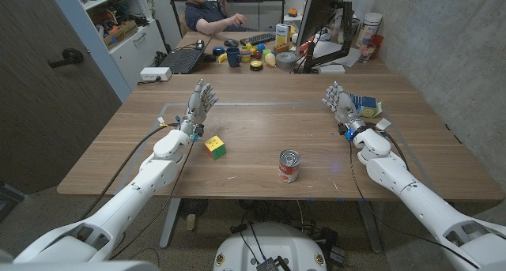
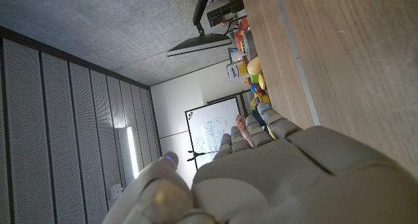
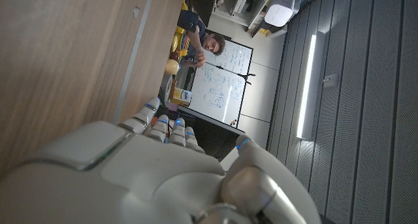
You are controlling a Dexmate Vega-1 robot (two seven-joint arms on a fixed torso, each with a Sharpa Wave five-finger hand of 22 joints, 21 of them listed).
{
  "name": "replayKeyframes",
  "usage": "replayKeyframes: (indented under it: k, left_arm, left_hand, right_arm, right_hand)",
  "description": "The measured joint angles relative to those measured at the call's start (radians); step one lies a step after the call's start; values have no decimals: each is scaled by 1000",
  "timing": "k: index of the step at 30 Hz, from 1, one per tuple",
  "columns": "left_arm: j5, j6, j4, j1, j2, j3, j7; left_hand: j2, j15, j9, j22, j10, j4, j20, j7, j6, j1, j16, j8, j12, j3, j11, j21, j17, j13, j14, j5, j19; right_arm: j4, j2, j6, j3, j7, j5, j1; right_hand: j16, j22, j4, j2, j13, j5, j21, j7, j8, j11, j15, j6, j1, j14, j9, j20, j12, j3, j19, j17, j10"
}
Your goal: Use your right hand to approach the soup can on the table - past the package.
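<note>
1. The soup can stands upright near the front edge of the bench, about midway along it, untouched and apart from everything else.
2. The right hand is released, grasping nothing, fingers spread and reaching toward the far edge; it sits toward the bench's right side. The right wrist view shows the palm side of this hand over bare wood.
3. Just beside that hand, toward the right edge, lies a blue and white package. Whether the fingers touch it cannot be told.
4. The left hand is likewise released and empty on the bench's left side, well apart from the can. A colour cube lies between that arm and the can, nearer the front edge.
5. The approach appears not yet begun: the can is well apart from the right hand, closer to the front edge and toward the middle.
6. To do it well, the right hand should probably draw away from the package first, then swing toward the front-middle of the bench with fingers kept apart.
7. Coming in from the can's right side at mid-height would suit the upright can; a low or fast sweep risks knocking it over the front edge.
</note>
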Motion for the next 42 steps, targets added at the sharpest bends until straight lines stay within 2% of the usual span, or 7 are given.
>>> replayKeyframes:
  k: [10, 14, 17, 26, 31, 34, 42]
  left_arm:
    - [0, 4, -2, 0, 0, 2, 3]
    - [0, 6, -4, 0, 0, 3, 4]
    - [2, 10, -7, 0, 1, 4, 5]
    - [7, 24, -18, -4, 6, 10, 6]
    - [9, 31, -24, -6, 7, 12, 6]
    - [10, 35, -29, -8, 10, 14, 6]
    - [12, 44, -35, -11, 11, 19, 6]
  left_hand:
    - [0, 0, 0, 0, 0, 0, 0, 0, 0, 0, 0, 0, 0, 0, 0, 0, 0, 0, 0, 0, 0]
    - [0, 0, 0, 0, 0, 0, 0, 0, 0, 0, 0, 0, 0, 0, 0, 0, 0, 0, 0, 0, 0]
    - [0, 0, 0, 0, 0, 0, 0, 0, 0, 0, 0, 0, 0, 0, 0, 0, 0, 0, 0, 0, 0]
    - [0, 0, 0, 0, 0, 0, 0, 0, 0, 0, 0, 0, 0, 0, 0, 0, 0, 0, 0, 0, 0]
    - [0, 0, 0, 0, 0, 0, 0, 0, 0, 0, 0, 0, 0, 0, 0, 0, 0, 0, 0, 0, 0]
    - [0, 0, 0, 0, 0, 0, 0, 0, 0, 0, 0, 0, 3, 0, 0, 0, 0, 0, 0, 0, 0]
    - [0, 0, 0, 0, 0, 0, 0, 0, 0, 0, 0, 0, 3, 0, 0, 0, 0, 0, 0, 0, 0]
  right_arm:
    - [20, 5, 14, -3, 17, 0, 12]
    - [24, 6, 27, -3, 25, -2, 15]
    - [27, 6, 39, -4, 33, -5, 16]
    - [28, 1, 76, -8, 54, -25, 18]
    - [10, -9, 88, -13, 59, -38, 17]
    - [-13, -20, 100, -19, 62, -62, 15]
    - [-61, -42, 123, -32, 64, -111, 13]
  right_hand:
    - [0, 0, 0, 0, 0, 0, 0, 0, 4, 0, 0, 1, 0, 0, 0, -4, 2, 0, 4, -1, 0]
    - [6, 0, -9, 0, 0, 0, 0, -29, 20, -7, 14, 49, 0, 19, 0, 3, 14, -1, 30, -3, 29]
    - [8, -3, -28, -6, 0, -1, 6, -41, 29, -11, 12, 89, 6, 46, 0, 15, 15, -20, 58, -3, 56]
    - [15, -5, -69, -81, 0, -8, 6, -77, 40, -24, 29, 157, 48, 87, 0, 61, 22, -61, 111, -7, 114]
    - [15, -8, -88, -105, 0, -8, 5, -93, 40, -23, 45, 180, 73, 103, 0, 92, 22, -73, 116, -7, 121]
    - [15, -8, -100, -119, 0, -8, -3, -106, 40, -39, 56, 193, 87, 114, 0, 115, 22, -77, 121, -7, 137]
    - [15, -7, -119, -141, 0, -8, -6, -131, 48, -76, 70, 228, 109, 128, 5, 144, 22, -86, 136, -5, 177]
